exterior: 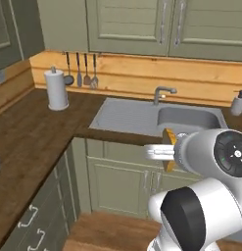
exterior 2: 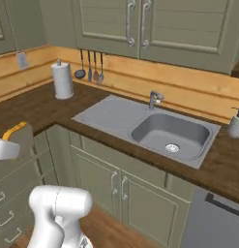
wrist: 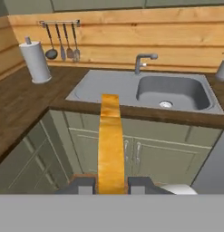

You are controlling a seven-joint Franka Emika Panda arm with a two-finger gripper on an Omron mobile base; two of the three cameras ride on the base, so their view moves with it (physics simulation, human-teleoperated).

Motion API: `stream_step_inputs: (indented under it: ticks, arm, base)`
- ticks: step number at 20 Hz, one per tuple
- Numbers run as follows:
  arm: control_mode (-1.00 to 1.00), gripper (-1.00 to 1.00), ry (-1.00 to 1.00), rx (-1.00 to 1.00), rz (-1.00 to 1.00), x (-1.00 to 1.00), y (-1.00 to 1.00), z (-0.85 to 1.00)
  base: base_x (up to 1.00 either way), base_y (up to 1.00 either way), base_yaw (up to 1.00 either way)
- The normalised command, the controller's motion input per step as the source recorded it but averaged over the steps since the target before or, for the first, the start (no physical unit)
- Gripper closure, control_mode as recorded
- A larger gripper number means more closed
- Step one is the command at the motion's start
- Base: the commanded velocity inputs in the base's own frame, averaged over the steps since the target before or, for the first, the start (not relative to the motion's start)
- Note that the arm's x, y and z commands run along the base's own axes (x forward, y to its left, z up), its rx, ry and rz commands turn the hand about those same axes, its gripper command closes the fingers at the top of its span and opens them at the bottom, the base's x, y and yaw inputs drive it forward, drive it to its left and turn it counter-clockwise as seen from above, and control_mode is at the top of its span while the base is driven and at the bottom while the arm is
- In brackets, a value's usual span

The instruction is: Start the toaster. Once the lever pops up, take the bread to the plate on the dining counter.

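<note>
Left base view: two-finger gripper on the white arm, closed on the small square bread slice with yellow-tan crust, held edge-on in the air in front of the grey steel sink (sink set in a dark wood worktop).

Right base view: bread at far left, above the grey-green drawers; white paper towel roll upright by the wall.

Hand view: fingers clamp the slice on both sides, crust edge facing camera.
</note>
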Motion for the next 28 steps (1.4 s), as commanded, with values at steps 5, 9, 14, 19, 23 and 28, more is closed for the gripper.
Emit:
stream_step_inputs:
  ticks: [5,9,14,19,23,28]
  arm:
    - [1.0,1.0,0.0,0.0,0.0,0.0,0.0,0.0]
    - [1.0,1.0,0.0,0.0,0.0,0.0,0.0,0.0]
    - [1.0,1.0,0.0,0.0,0.0,0.0,0.0,0.0]
    - [1.0,1.0,0.0,0.0,0.0,0.0,0.0,0.0]
    - [1.0,1.0,0.0,0.0,0.0,0.0,0.0,0.0]
    - [1.0,1.0,0.0,0.0,0.0,0.0,0.0,0.0]
  base:
    - [-0.29,-0.01,-0.71]
    - [-0.22,-0.25,-0.62]
    - [-0.21,-0.35,-0.56]
    - [-0.1,-0.27,-0.59]
    - [-0.01,-0.2,-0.58]
    - [0.0,-0.22,-0.57]
